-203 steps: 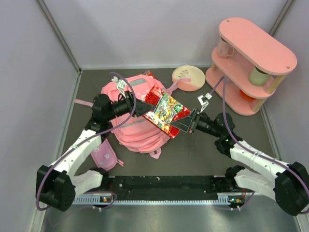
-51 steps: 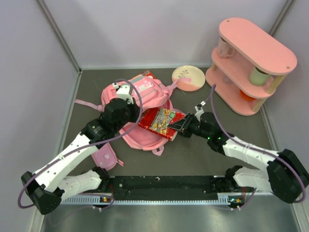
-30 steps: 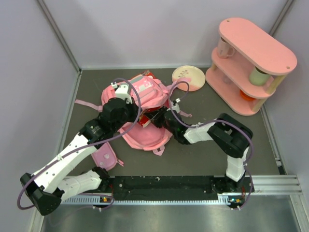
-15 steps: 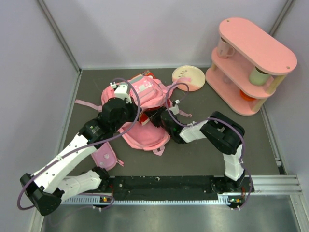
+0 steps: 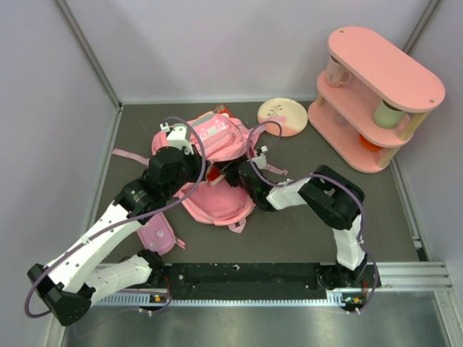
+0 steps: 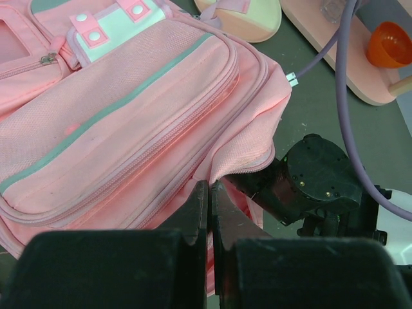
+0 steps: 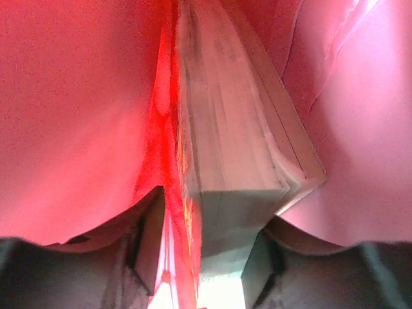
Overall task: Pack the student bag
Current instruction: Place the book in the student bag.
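The student bag (image 5: 213, 199), a soft pink backpack, lies at mid table with its mouth toward the front. My left gripper (image 6: 210, 188) is shut on the pink fabric edge of that mouth and holds it up. The right arm's wrist (image 5: 255, 184) reaches into the opening, and its gripper is hidden under the fabric in the top view. Inside the bag, my right gripper (image 7: 203, 257) stands open around a thick book (image 7: 238, 129) with a red cover. A gap shows between the left finger (image 7: 151, 244) and the cover. A sliver of the red book (image 5: 215, 174) shows at the mouth.
A small pink pouch (image 5: 155, 235) lies near the left arm's base. A round cream and pink plate (image 5: 282, 116) sits behind the bag. A pink two-tier shelf (image 5: 376, 94) with cups stands at the back right. Pink straps (image 5: 126, 154) trail left of the bag.
The right gripper has carried the red book leftward from outside the bag into its mouth, and the book is now almost hidden. The left gripper has closed on the bag's edge.
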`<state>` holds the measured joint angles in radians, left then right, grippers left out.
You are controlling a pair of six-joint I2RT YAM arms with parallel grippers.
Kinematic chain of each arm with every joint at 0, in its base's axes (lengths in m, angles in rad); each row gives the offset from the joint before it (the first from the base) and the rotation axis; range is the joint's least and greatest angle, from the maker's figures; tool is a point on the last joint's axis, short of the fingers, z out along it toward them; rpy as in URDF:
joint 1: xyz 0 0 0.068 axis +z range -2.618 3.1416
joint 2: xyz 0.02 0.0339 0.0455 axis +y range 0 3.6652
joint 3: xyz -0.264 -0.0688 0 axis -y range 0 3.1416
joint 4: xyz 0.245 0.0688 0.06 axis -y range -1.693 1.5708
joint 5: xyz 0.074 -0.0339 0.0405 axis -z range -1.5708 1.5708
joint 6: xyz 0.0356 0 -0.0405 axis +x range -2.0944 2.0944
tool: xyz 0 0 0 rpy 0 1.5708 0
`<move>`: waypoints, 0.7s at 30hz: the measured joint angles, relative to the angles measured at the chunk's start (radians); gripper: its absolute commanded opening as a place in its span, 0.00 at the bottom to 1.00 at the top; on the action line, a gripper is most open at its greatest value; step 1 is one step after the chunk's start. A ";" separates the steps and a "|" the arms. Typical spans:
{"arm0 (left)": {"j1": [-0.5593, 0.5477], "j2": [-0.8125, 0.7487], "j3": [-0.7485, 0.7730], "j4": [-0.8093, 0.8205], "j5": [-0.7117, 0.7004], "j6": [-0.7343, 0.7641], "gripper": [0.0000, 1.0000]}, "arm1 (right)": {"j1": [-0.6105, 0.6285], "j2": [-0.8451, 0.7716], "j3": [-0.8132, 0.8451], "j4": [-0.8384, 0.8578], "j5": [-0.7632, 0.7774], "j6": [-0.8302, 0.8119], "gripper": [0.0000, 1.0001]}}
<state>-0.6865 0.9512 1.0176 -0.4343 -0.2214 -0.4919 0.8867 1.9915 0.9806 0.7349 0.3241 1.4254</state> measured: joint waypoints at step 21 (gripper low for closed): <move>0.021 -0.012 -0.013 0.001 0.042 -0.006 0.00 | -0.014 -0.129 -0.198 0.035 -0.131 -0.094 0.09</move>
<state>-0.6659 0.9394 1.0050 -0.4335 -0.1795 -0.4980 0.8730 1.8629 0.7830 0.7700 0.1928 1.3315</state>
